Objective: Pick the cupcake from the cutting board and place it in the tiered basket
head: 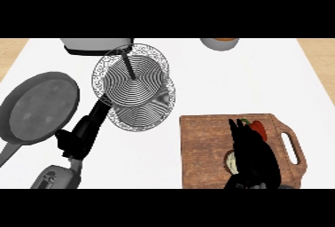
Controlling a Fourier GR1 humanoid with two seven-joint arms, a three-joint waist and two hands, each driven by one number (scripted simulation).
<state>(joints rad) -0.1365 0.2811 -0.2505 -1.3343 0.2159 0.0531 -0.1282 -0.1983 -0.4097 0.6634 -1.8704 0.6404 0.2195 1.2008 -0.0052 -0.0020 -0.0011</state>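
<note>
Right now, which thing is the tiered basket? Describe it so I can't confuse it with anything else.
Start at the brown cutting board at the counter's lower right, then look up and left to mid-counter. The tiered basket stands there: two stacked round wire trays on a central post. Unlike the solid grey frying pan to its left, it is see-through mesh.

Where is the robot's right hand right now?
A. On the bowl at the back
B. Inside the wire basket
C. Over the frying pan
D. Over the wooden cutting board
D: the right hand hangs over the brown cutting board, hiding most of the cupcake.
</note>
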